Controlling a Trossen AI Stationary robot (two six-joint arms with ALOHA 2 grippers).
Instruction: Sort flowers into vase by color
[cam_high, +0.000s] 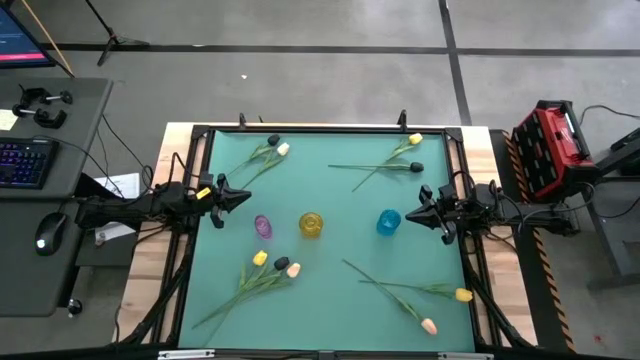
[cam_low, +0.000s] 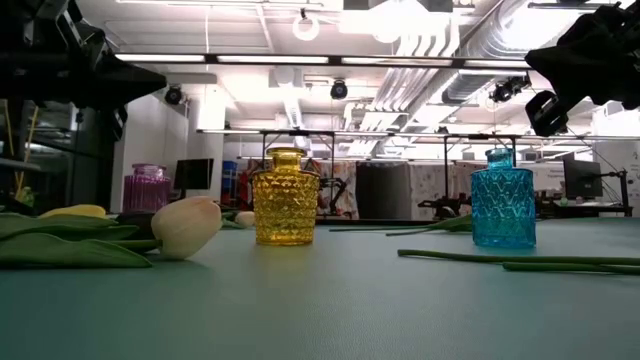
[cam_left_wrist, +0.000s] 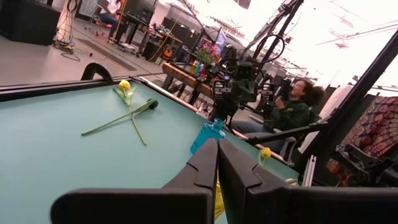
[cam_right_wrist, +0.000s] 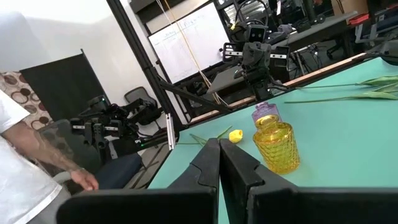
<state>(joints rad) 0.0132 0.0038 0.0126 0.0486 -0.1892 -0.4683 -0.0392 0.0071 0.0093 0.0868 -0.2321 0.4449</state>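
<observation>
Three small glass vases stand in a row mid-table: purple (cam_high: 263, 226), yellow (cam_high: 311, 224) and blue (cam_high: 388, 222). Tulips lie flat on the teal mat in four groups: far left, black and cream (cam_high: 268, 152); far right, yellow and black (cam_high: 398, 160); near left, yellow, black and cream (cam_high: 262, 277); near right, yellow and peach (cam_high: 415, 296). My left gripper (cam_high: 243, 196) is shut and empty, above the mat left of the purple vase. My right gripper (cam_high: 412, 213) is shut and empty, just right of the blue vase.
A black frame (cam_high: 330, 129) rims the mat. A keyboard and mouse sit on a side table at left (cam_high: 25, 160), a red case (cam_high: 550, 145) at right. People show beyond the table in both wrist views (cam_left_wrist: 298, 102) (cam_right_wrist: 25, 155).
</observation>
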